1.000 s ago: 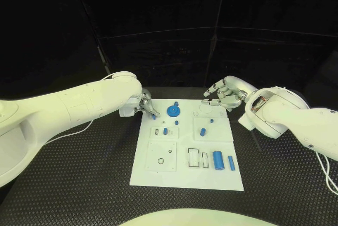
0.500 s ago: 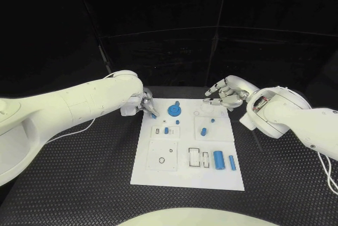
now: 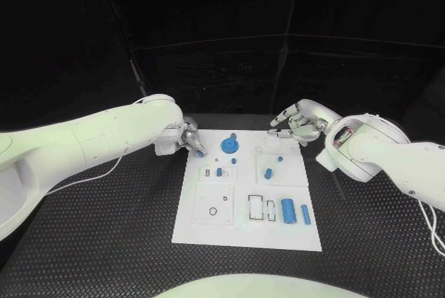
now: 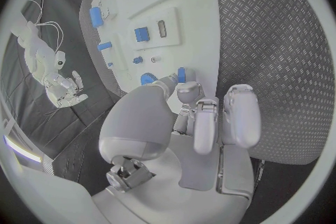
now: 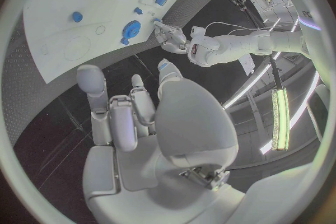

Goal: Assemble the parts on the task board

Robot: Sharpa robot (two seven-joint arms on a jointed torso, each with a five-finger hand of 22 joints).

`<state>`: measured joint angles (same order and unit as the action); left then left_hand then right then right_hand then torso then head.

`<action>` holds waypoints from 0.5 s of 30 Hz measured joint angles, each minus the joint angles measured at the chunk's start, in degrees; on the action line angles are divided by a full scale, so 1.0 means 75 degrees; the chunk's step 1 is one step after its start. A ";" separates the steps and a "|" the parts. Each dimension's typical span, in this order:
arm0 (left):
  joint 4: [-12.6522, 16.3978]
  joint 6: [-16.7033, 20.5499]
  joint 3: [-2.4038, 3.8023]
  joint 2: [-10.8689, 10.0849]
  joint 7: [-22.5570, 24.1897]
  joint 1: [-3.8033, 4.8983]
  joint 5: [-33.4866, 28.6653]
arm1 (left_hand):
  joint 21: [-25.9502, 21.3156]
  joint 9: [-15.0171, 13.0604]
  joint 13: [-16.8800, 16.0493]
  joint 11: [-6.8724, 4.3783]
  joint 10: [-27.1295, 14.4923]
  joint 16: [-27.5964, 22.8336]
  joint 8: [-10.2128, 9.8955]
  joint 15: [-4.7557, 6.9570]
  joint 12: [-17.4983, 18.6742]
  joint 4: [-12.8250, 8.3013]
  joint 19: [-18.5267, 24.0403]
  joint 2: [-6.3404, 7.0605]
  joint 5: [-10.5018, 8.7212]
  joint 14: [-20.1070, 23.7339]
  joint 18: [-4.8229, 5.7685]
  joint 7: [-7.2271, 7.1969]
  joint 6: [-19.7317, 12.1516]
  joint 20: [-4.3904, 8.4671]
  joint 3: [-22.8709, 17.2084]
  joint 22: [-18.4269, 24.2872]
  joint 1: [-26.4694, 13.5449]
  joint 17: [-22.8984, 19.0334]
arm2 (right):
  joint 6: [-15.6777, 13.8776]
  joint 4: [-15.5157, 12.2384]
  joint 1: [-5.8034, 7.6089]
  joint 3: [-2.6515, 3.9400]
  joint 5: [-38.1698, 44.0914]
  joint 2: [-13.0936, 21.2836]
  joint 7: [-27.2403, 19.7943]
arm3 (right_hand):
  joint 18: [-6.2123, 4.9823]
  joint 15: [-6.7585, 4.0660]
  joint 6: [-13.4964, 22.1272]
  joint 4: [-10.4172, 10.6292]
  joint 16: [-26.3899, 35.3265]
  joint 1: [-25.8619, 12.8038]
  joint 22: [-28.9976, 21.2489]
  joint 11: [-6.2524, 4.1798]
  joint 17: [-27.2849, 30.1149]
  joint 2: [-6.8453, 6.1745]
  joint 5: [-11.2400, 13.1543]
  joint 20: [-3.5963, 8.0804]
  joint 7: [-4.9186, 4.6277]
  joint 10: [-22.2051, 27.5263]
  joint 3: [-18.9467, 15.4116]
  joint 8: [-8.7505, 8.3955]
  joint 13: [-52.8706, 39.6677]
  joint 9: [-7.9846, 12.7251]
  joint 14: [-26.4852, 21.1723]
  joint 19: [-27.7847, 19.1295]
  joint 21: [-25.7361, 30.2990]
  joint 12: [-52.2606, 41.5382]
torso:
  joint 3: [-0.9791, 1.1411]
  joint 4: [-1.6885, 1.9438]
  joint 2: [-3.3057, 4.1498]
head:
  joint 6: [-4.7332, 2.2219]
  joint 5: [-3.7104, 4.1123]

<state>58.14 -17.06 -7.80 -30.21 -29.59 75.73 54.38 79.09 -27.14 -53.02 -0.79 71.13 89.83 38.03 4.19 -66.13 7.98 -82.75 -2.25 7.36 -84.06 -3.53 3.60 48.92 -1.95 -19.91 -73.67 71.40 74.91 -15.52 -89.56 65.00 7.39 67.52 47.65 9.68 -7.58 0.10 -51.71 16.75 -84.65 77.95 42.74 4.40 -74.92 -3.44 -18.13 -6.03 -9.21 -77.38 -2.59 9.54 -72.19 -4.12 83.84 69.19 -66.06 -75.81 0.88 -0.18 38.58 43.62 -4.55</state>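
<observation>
Over the last second little has shifted: my left hand [image 3: 188,141] has stayed at the far left corner of the white rectangular task board [image 3: 249,237], and the small blue peg [image 3: 200,153] pinched at its fingertips has barely moved. My right hand [image 3: 295,127] has drifted only slightly at the far right corner, its fingers loosely spread and holding nothing.

In the left wrist view the small blue peg [image 4: 181,74] sits between my thumb and a fingertip, its lower end touching or just above the board's edge; I cannot tell which.

On the board, a blue toothed gear wheel [image 3: 229,145] lies just beside my left hand. Nearer me sit a short blue block [image 3: 218,172] in a small oblong plate, a blue rounded piece [image 3: 267,174] on the right plate, and, near the right edge, a fat blue cylinder [image 3: 287,211] with a thin blue rod [image 3: 303,214] beside it. The black ridged tabletop [image 3: 111,240] carries the board.

I judge that I am mid-way through placing a single part: the peg is picked but not yet seated. Next I must carry it over its matching hole, hold it upright and press it straight down; a tilt would jam it. Most of the parts look unassembled, so the task seems to be in an early stage.
</observation>
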 measured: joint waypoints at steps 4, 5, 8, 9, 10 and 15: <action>0.0393 0.0187 0.0006 -0.0275 0.0005 0.0000 -0.0042 | 0.0000 -0.0004 0.0000 0.0000 0.0000 0.0000 0.0046 0.0000 0.0000 -0.0055 0.0000 0.0067 -0.0001 0.0000 0.0000 0.0000 0.0000 0.0000 -0.0177 0.0000 -0.0067 0.0000 | 0.0000 0.0013 0.0000 0.0000 0.0000 0.0001 -0.0002 | 0.0000 0.0000 0.0000 0.0000 0.0000 0.0000 0.0000 0.0000 0.0000 0.0000 0.0000 0.0000 0.0000 0.0000 0.0000 0.0000 0.0000 0.0000 0.0000 0.0000 0.0000 0.0000 | 0.0000 0.0005 -0.0004 | -0.0002 0.0001; 0.0506 0.0235 0.0008 -0.0343 0.0006 0.0000 -0.0048 | 0.0000 -0.0005 0.0000 0.0015 0.0015 0.0000 0.0050 0.0000 0.0000 -0.0054 0.0000 0.0066 -0.0001 0.0000 0.0000 0.0001 0.0000 0.0000 -0.0179 0.0000 -0.0068 0.0000 | 0.0000 0.0018 0.0000 0.0000 -0.0001 0.0002 -0.0003 | 0.0000 0.0000 0.0000 0.0000 0.0000 0.0000 0.0000 0.0000 0.0000 0.0000 0.0000 0.0000 0.0000 0.0000 0.0000 0.0000 0.0000 0.0000 0.0000 0.0000 0.0000 0.0000 | 0.0000 0.0005 -0.0004 | -0.0002 0.0001; 0.0888 0.0397 0.0011 -0.0558 0.0011 0.0000 -0.0068 | 0.0000 -0.0017 0.0000 0.0027 0.0027 0.0000 0.0087 0.0000 0.0000 -0.0169 0.0000 0.0098 -0.0006 0.0000 0.0000 0.0003 0.0000 0.0000 -0.0376 0.0000 -0.0170 0.0000 | 0.0001 0.0033 0.0000 0.0000 -0.0001 0.0004 -0.0005 | 0.0000 0.0000 0.0000 0.0000 0.0000 0.0000 0.0001 0.0000 0.0000 0.0000 0.0000 0.0000 0.0000 0.0000 0.0000 0.0000 0.0000 0.0000 0.0000 0.0000 0.0000 0.0000 | 0.0000 0.0007 -0.0005 | -0.0001 -0.0007; 0.1056 0.0472 0.0011 -0.0649 0.0014 0.0000 -0.0075 | 0.0000 -0.0025 -0.0001 0.0027 0.0027 0.0000 0.0103 0.0000 0.0000 -0.0154 0.0000 0.0108 -0.0006 0.0000 0.0000 0.0004 -0.0001 0.0000 -0.0394 0.0001 -0.0187 0.0000 | 0.0001 0.0037 0.0000 0.0000 -0.0001 0.0005 -0.0005 | 0.0000 0.0000 0.0000 0.0000 0.0000 0.0000 0.0001 0.0000 0.0000 0.0000 0.0000 0.0000 0.0000 0.0000 0.0000 0.0000 0.0000 0.0000 0.0000 0.0000 0.0000 0.0000 | 0.0000 0.0010 -0.0005 | 0.0001 -0.0010; 0.1176 0.0532 0.0011 -0.0712 0.0017 0.0000 -0.0080 | 0.0000 -0.0030 0.0000 0.0026 0.0028 0.0000 0.0129 0.0000 0.0000 -0.0146 0.0000 0.0115 -0.0007 0.0000 0.0000 0.0013 -0.0010 0.0000 -0.0422 0.0000 -0.0198 0.0000 | 0.0001 0.0042 0.0000 0.0000 -0.0001 0.0005 -0.0006 | 0.0000 0.0000 0.0000 0.0000 0.0000 0.0000 0.0000 0.0000 0.0001 0.0000 0.0000 0.0000 0.0000 0.0000 0.0000 0.0000 0.0000 0.0000 0.0000 0.0000 0.0000 0.0000 | 0.0000 0.0011 -0.0005 | 0.0004 -0.0011; 0.1835 0.0898 0.0011 -0.1081 0.0054 0.0000 -0.0100 | 0.0000 -0.0059 -0.0013 -0.0005 0.0112 0.0000 0.0205 0.0000 0.0000 -0.0154 0.0000 0.0231 -0.0008 0.0000 0.0000 0.0016 -0.0008 0.0000 -0.0702 -0.0045 -0.0314 0.0000 | 0.0001 0.0067 -0.0001 0.0000 -0.0001 -0.0001 -0.0010 | 0.0000 0.0000 0.0000 0.0000 0.0000 0.0000 0.0001 0.0000 0.0001 0.0000 0.0000 0.0000 0.0000 0.0000 0.0000 0.0000 -0.0001 0.0000 0.0000 0.0000 0.0000 0.0000 | 0.0000 0.0011 -0.0006 | 0.0015 -0.0056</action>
<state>71.90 -10.32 -7.71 -38.32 -29.19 75.73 53.63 79.09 -27.58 -53.12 -0.83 71.97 89.82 39.57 4.19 -66.13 6.83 -82.75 -0.52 7.31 -84.06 -3.53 3.72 48.86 -1.94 -25.17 -74.00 69.04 74.91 -15.51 -89.06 64.99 7.39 67.51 47.64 9.60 -7.58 0.10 -51.71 16.75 -84.65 77.95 42.75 4.40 -74.91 -3.44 -18.13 -6.03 -9.20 -77.38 -2.59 9.54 -72.20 -4.12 83.84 69.19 -66.06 -75.81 0.88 -0.10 38.53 43.73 -4.97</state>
